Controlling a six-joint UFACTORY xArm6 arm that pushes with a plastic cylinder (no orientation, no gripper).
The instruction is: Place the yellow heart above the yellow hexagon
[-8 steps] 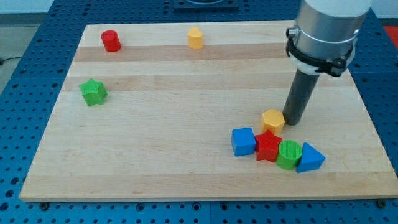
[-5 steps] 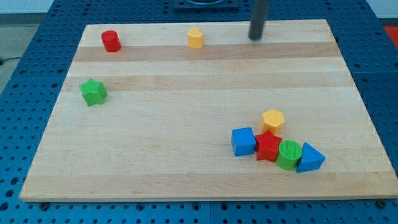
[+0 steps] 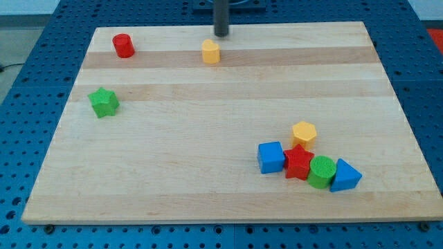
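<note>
— Where my tip point(image 3: 221, 34) meets the wooden board point(image 3: 208, 173) at the view's top edge, what lies nearest?
— The yellow heart point(image 3: 210, 51), just below and slightly left of it, apart from the rod. There is no pincer here, only the bare rod, holding nothing.
— And the yellow hexagon point(image 3: 304, 133)?
— Well away at the lower right, touching the red star point(image 3: 298, 163), with the blue cube point(image 3: 271, 157), green cylinder point(image 3: 321, 171) and blue triangle point(image 3: 345, 176) beside it.
— Others?
— Red cylinder point(image 3: 124, 45) top left, green star point(image 3: 104, 102) at left.
</note>
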